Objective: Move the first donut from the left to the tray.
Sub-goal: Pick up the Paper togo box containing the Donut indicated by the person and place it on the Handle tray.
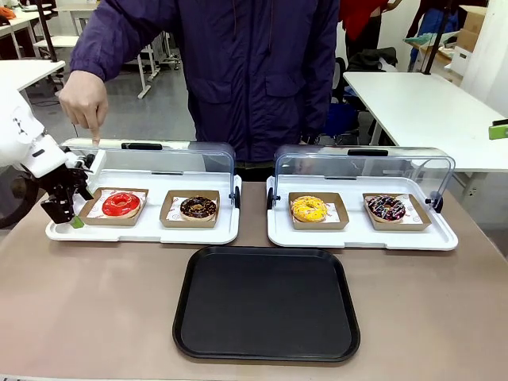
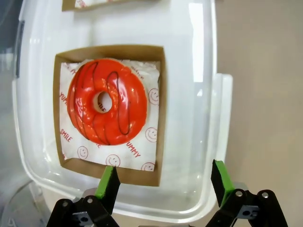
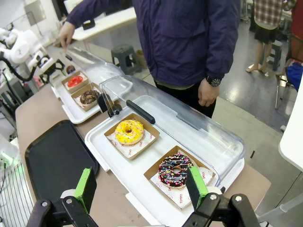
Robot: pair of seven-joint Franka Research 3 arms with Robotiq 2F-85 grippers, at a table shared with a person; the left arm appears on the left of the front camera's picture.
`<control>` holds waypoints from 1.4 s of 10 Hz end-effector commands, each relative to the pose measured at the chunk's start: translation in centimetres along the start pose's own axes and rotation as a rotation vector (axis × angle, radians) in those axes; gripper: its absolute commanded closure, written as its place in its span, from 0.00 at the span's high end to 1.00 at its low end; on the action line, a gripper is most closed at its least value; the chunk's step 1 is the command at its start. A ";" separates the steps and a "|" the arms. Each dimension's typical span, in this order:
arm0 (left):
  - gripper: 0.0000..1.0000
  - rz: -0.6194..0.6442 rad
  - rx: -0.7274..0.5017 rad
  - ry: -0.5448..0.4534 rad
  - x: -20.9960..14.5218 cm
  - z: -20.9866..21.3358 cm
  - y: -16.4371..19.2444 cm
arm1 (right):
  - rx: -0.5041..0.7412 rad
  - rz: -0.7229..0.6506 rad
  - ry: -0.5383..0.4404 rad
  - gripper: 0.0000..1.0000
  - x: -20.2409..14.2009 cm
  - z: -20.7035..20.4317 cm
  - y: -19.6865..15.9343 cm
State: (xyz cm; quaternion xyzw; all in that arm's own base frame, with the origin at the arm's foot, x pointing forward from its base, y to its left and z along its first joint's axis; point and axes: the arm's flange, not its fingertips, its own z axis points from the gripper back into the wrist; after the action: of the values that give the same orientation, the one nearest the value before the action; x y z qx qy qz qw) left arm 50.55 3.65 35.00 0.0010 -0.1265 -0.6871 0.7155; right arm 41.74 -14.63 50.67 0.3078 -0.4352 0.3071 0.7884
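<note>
Hands both hang released, empty: left hand (image 2: pixel 163 177) beside the red donut (image 2: pixel 106 108), one pad (image 2: pixel 109 182) covering an edge of its holder (image 2: pixel 161 118); right hand (image 3: pixel 140 178) cut off at the right edge but for a fingertip.

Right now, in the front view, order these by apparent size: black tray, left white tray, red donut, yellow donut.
1. black tray, though nearest the camera.
2. left white tray.
3. red donut and yellow donut: look alike, unranked.

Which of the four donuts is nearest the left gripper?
The red-glazed donut, leftmost of the four; the left gripper hangs right beside its cardboard holder.
</note>
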 end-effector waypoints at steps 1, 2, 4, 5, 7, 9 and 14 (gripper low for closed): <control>1.00 -0.018 0.022 0.044 -0.1 -0.8 0.2 | 0.004 0.009 -0.025 1.00 0.2 -0.1 -0.1; 1.00 -0.020 0.013 0.045 -0.1 -1.3 0.5 | 0.004 0.009 -0.025 1.00 0.2 -0.1 -0.1; 1.00 -0.026 0.006 0.044 -0.3 -1.9 0.7 | 0.004 0.009 -0.025 1.00 0.2 -0.1 -0.1; 1.00 -0.028 0.006 0.039 -0.5 -2.2 0.8 | 0.004 0.009 -0.025 1.00 0.2 -0.1 -0.1; 1.00 -0.030 0.011 0.033 -0.7 -2.8 1.3 | 0.004 0.009 -0.025 1.00 0.2 -0.1 -0.1; 1.00 -0.036 0.016 0.030 -0.9 -2.9 1.5 | 0.004 0.009 -0.025 1.00 0.2 -0.1 -0.1; 0.00 -0.054 -0.011 0.039 -0.8 -2.8 1.4 | 0.004 0.009 -0.025 1.00 0.2 -0.1 -0.1</control>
State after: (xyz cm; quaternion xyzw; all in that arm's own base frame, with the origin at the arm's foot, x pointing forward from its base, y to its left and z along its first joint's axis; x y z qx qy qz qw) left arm 52.41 3.72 32.26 0.0135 -0.1154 -0.6953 0.7093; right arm 41.73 -14.64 50.67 0.3078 -0.4351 0.3071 0.7884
